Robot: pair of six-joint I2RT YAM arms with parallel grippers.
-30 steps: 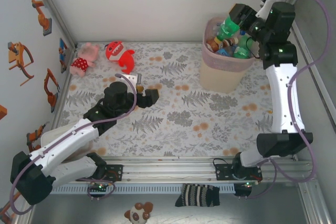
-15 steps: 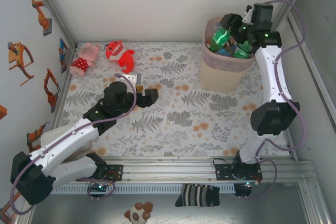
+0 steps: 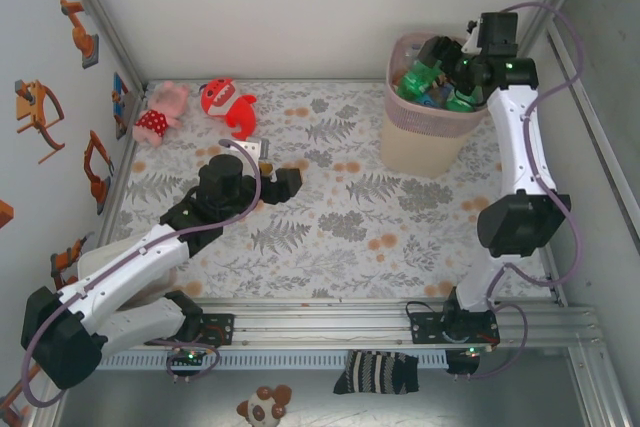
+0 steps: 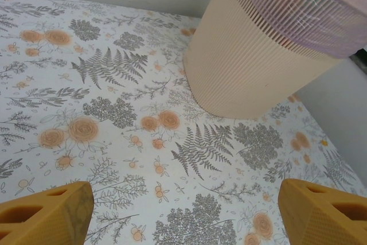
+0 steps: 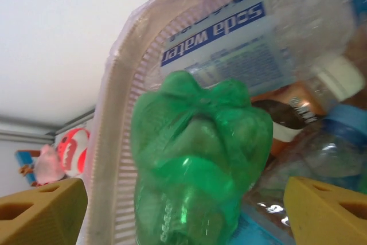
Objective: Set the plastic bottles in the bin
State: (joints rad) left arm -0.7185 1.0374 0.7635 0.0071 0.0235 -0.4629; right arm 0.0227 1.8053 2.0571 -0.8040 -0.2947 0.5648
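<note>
While inside bin (image 5: 116, 120), bottle (image 5: 200, 159) between jaws

Top view is bright and even, with soft light from overhead. No hard shadows, just a faint darker patch on the floral cloth (image 3: 330, 217) beside the left arm (image 3: 140, 262) and a soft one at the foot of the bin (image 3: 425, 147). The white back wall is nearly blown out. Wide lens too, the frame rails splay out toward the corners.

Left wrist view is crisp on the cloth print, but the left gripper's (image 4: 183, 210) orange fingertips (image 4: 46, 210) go soft.

Right wrist view is roughest. The green bottle (image 5: 200, 159) is so close it's mushy, there's white glare on the clear bottles (image 5: 321, 21), the wall is washed out and the red plush (image 5: 71, 150) is a blur.
</note>
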